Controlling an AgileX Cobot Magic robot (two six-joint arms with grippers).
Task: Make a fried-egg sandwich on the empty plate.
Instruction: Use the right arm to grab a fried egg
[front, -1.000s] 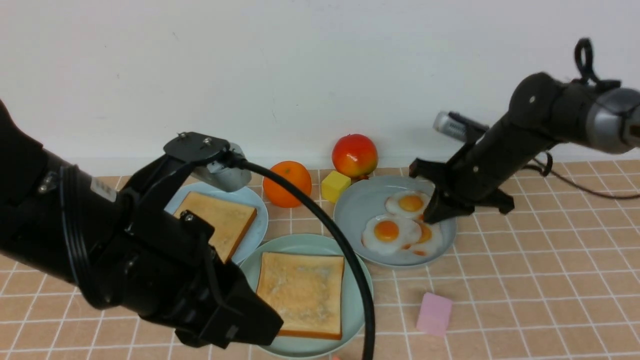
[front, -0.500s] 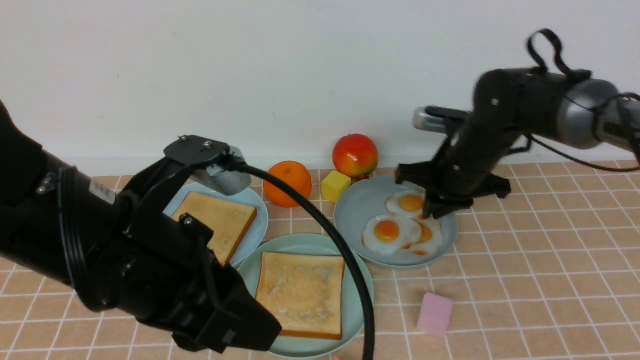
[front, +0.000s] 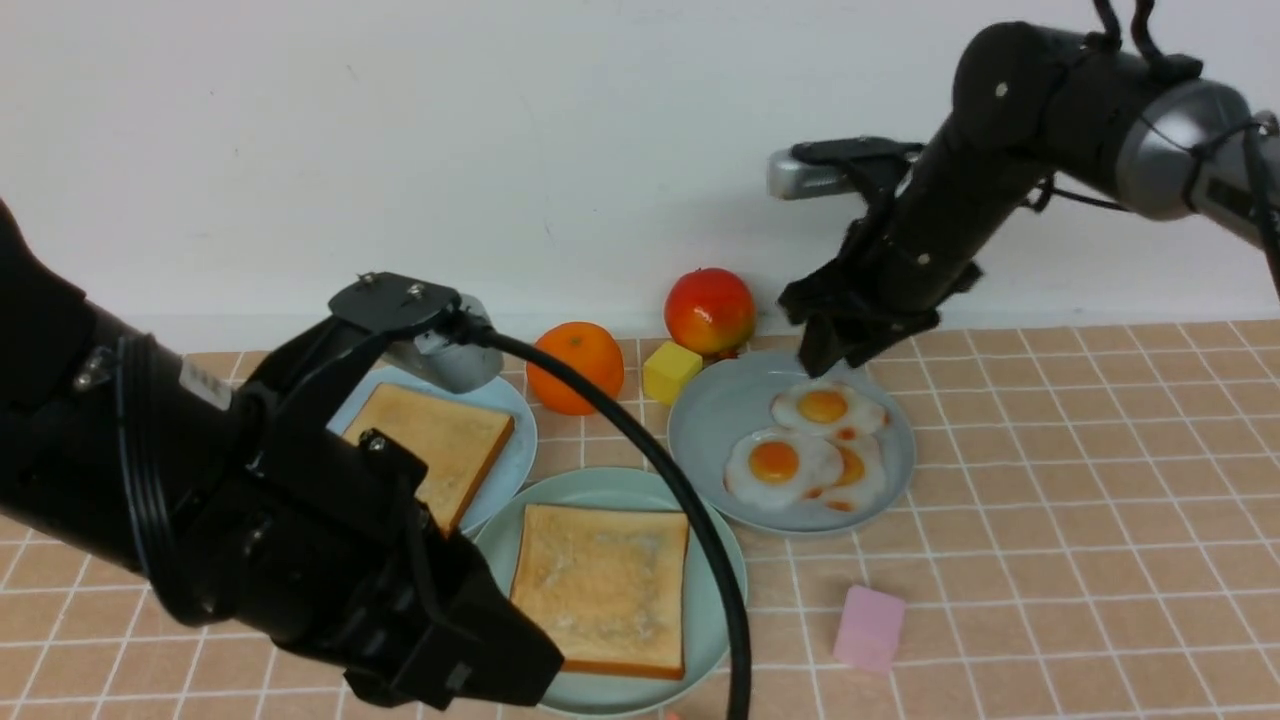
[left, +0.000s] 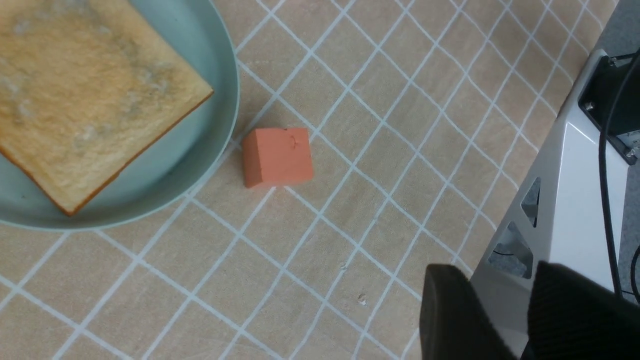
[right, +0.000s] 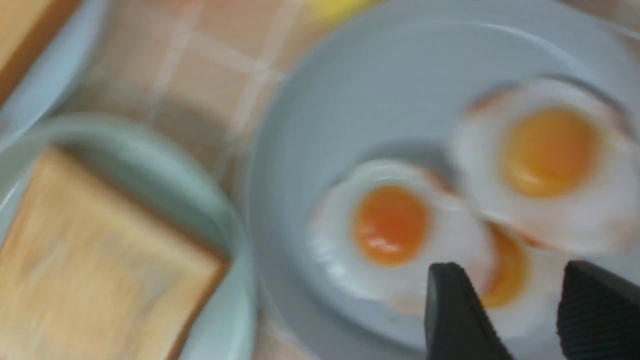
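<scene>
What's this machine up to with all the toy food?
A two-armed robot is building a fried-egg sandwich. One toast slice already lies on the mint-green plate; a second slice waits on the pale blue plate. The right gripper hangs open and empty above the grey-blue plate of three fried eggs. The left gripper, also open and empty, hovers near the mint-green plate.

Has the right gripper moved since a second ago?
Yes. The right gripper lifted up off the eggs and now hangs over the grey-blue plate's far rim.
</scene>
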